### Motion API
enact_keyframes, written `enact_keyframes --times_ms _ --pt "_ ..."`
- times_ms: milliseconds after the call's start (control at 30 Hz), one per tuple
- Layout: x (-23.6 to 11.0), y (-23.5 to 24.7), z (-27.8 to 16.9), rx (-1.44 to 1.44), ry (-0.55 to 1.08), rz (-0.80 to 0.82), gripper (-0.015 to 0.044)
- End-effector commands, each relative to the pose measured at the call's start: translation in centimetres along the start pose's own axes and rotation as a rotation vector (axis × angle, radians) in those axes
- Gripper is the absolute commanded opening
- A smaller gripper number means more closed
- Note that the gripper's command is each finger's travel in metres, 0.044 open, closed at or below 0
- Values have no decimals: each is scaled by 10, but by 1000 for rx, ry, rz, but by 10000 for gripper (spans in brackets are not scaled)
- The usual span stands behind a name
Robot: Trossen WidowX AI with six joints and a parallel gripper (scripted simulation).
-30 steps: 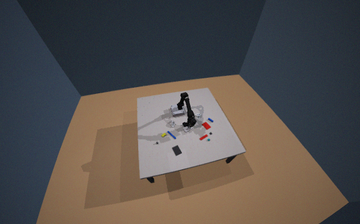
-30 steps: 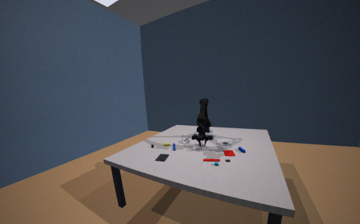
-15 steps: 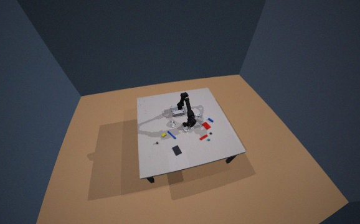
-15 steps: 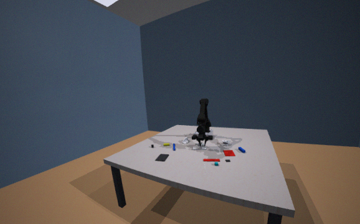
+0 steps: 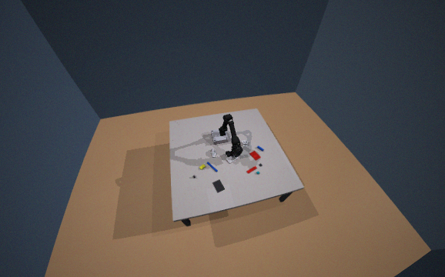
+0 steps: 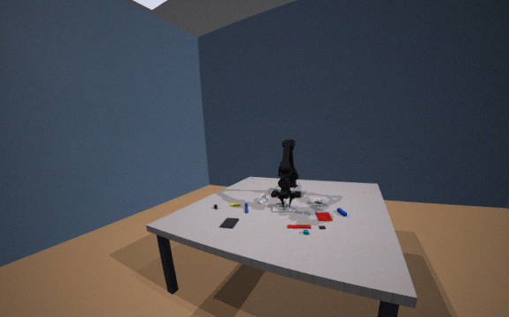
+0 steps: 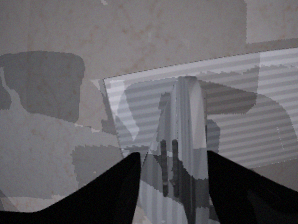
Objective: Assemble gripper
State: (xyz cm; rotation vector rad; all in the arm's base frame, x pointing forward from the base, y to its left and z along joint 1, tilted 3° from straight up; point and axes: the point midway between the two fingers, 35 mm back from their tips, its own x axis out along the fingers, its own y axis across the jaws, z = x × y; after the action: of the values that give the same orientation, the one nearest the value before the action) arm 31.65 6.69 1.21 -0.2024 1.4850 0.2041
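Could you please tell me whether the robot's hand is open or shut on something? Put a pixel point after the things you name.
Shut on a pale part (image 7: 192, 110): it stands between the hand's dark fingers.

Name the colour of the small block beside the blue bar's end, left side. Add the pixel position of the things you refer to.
Yellow (image 5: 202, 167) (image 6: 235, 204); top view shows it best.

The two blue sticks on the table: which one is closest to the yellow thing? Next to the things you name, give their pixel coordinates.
The longer, thinner blue stick (image 5: 212, 167) (image 6: 246, 208), right beside the yellow piece (image 5: 202, 167) (image 6: 235, 204). The other blue one is shorter and lies beyond the red square (image 5: 255, 155) (image 6: 324, 217).

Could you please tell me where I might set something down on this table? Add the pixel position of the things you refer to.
Room shows between the dark gray plate (image 5: 219, 186) (image 6: 229, 223) and the red bar (image 5: 252, 169) (image 6: 298, 226). It is crowded where that bar, the black block (image 5: 260, 165) (image 6: 321, 227) and teal piece (image 5: 258, 173) (image 6: 306, 232) cluster, and around the tool (image 5: 232, 157) (image 6: 285, 206) (image 7: 174, 153).
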Motion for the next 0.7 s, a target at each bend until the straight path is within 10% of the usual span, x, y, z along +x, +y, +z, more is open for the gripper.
enact_keyframes --times_ms 0,667 --pt "1 0 1 5 -2 -2 134" --pt "4 0 1 5 -2 -2 134"
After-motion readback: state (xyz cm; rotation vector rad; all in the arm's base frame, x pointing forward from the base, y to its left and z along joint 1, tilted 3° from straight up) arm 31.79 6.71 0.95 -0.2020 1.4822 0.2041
